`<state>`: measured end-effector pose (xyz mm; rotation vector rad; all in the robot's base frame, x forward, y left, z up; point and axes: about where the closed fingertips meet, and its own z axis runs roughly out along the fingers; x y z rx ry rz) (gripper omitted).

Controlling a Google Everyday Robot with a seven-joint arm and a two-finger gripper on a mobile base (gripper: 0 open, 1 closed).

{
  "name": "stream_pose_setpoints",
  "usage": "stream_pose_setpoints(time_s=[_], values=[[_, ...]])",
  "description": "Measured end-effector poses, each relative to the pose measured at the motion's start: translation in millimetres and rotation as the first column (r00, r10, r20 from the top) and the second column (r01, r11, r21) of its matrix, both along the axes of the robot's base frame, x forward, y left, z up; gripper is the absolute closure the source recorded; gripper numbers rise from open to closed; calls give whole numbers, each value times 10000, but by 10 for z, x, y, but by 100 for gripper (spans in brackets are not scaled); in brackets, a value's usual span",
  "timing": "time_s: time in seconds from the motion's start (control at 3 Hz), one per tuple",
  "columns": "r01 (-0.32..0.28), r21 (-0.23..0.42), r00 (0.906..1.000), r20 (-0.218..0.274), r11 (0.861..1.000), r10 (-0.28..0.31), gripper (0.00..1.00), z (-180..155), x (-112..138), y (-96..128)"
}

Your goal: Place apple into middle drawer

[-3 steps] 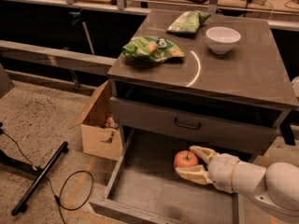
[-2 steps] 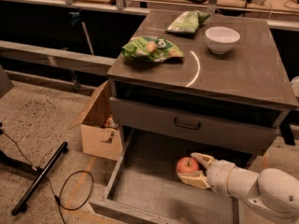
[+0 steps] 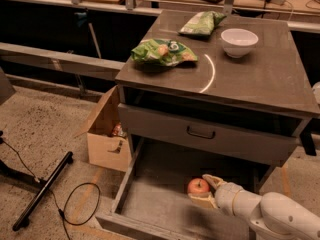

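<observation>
White arm [image 3: 280, 216] reaching in from the lower right, its far end out of view, forearm thick and rounded, wrist narrowing toward the left, cream gripper [image 3: 206, 191] low inside the middle drawer [image 3: 160, 199], pointing left, right up against the apple [image 3: 198, 186]

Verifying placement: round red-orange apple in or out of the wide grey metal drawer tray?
In: the apple sits inside the side walls of the middle drawer, the gripper right against it. Resting or held: held.
</observation>
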<state>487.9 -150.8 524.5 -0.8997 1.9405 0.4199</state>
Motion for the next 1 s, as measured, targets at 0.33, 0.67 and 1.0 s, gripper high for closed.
stream_pose_setpoints(time_s=[0.33, 0.67, 1.0], values=[[232, 119, 9997, -111, 9997, -231, 100, -327, 88, 104], [474, 35, 9988, -136, 9989, -473, 100, -608, 194, 137], [585, -136, 9982, -156, 9982, -587, 100, -884, 290, 135]])
